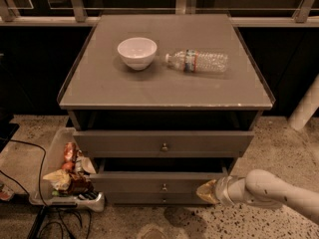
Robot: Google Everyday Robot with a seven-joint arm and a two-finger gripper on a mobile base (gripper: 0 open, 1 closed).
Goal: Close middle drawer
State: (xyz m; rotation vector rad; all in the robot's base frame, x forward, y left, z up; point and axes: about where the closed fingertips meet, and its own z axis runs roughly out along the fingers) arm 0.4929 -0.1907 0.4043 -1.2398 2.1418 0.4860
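The middle drawer (149, 182) is the second grey-brown front of the cabinet, with a small round knob (163, 186). It stands pulled out a little, with a dark gap above it. My gripper (205, 192) comes in from the lower right on a white arm (269, 189). Its yellowish tip is against the right end of the middle drawer's front. The top drawer (164, 143) above also sticks out slightly. Only a thin strip of the lowest drawer (159, 199) shows beneath.
A white bowl (136, 52) and a plastic water bottle (198, 61) lying on its side are on the cabinet top (164, 86). A clear bin (55, 156) with snack packets (67, 176) stands on the floor at the left, with black cables (55, 223) near it. A white post (306, 103) is at the right.
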